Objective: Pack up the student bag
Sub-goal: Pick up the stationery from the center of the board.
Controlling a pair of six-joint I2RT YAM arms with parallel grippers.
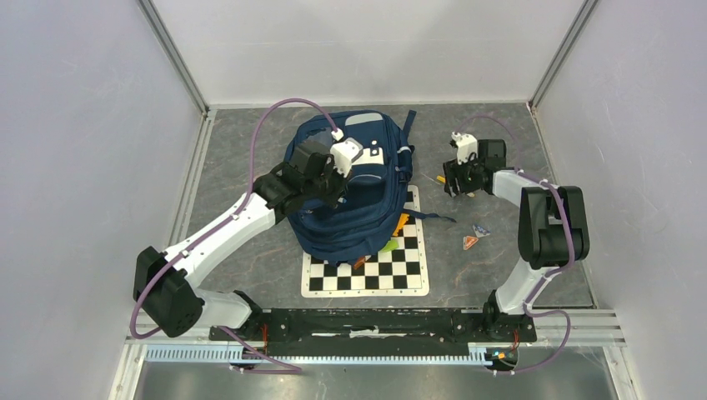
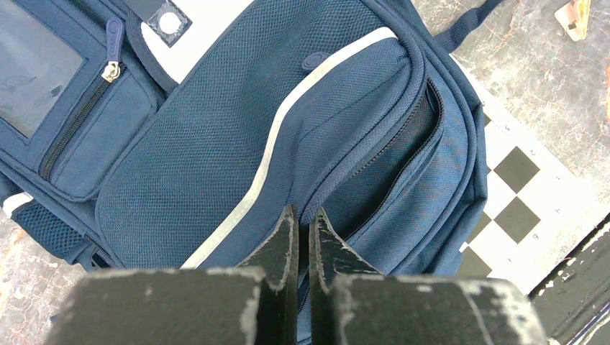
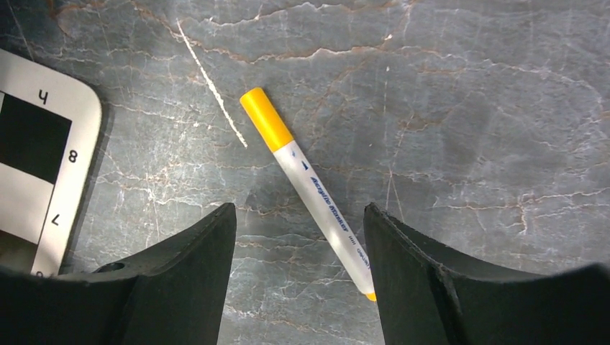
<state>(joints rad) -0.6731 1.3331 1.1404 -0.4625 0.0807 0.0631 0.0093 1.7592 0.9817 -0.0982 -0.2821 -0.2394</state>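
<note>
Right tool [image 3: 298, 210] spread wide, hovers over a yellow-capped marker [image 3: 316, 194] lying slantwise between its jaws on the surface [image 3: 467, 108], with the student bag [image 1: 354, 227] off to its left under the clenched left tool [image 2: 303, 215], pocket [image 2: 403, 136] agape.

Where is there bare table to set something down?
Bare table left of the student bag, toward the wall, and between left arm and checkerboard. Crowded right of the bag: marker, scraps, right gripper.

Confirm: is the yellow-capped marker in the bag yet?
Out: the marker lies flat on the table, beneath the open right gripper.
</note>
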